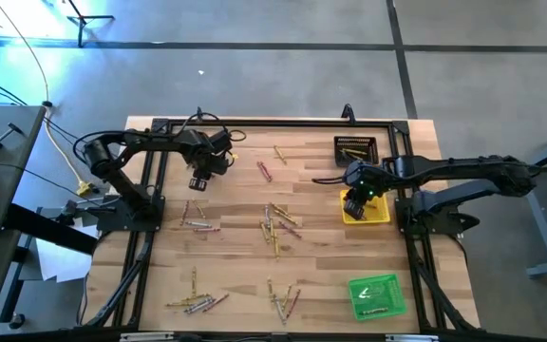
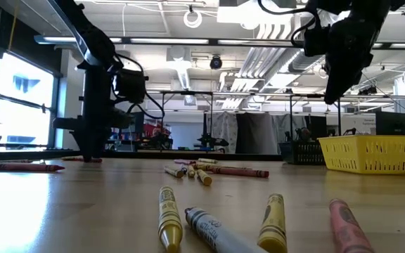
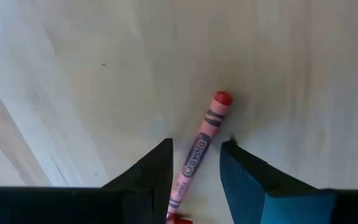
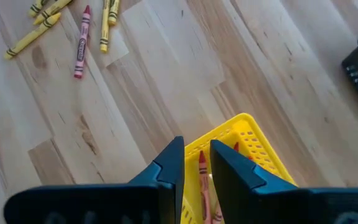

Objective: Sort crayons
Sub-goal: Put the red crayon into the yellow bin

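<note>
Left claw (image 3: 194, 163) spread astride pink crayon (image 3: 199, 149) on surface | axis runs 1-to-7 o'clock | you're centred; close | right claw (image 4: 196, 163) cannot tell, above yellow tray (image 4: 253, 140)

Cameras: one overhead, facing straight down; one at tabletop height, facing level across the table (image 1: 235, 256); two wrist-mounted, close above the same table.
</note>
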